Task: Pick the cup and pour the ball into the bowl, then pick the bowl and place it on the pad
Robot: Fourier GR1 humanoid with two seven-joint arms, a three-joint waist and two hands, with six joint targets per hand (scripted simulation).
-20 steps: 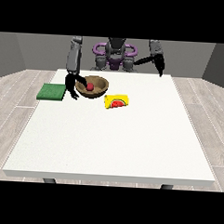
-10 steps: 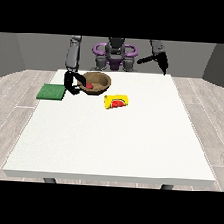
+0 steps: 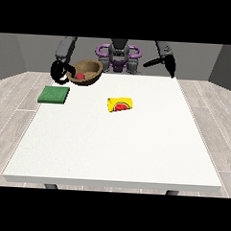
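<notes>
1. My hand at the view's left (image 3: 58, 72) has its fingers curled round the rim of the brown bowl (image 3: 88, 72) and holds it lifted off the tabletop (image 3: 116, 141), tilted a little toward the camera.
2. A red ball (image 3: 80, 76) lies inside the bowl, low against its near wall.
3. The green pad (image 3: 54, 94) lies flat on the tabletop near its left edge, below and slightly left of the raised bowl, apart from it.
4. A yellow cup with a red watermelon slice printed on it (image 3: 121, 104) lies toward the middle of the tabletop, right of the pad and well apart from both pad and bowl.
5. Nothing stands on the stretch of tabletop between the bowl and the pad.
6. My hand at the view's right (image 3: 170, 66) hangs above the far right corner of the tabletop and carries nothing; whether its fingers are straight or curled I cannot tell.
7. The tabletop is white and broad.
8. Around it runs a pale wood-plank floor (image 3: 211, 113), with grey walls (image 3: 24, 55) behind me.
</notes>
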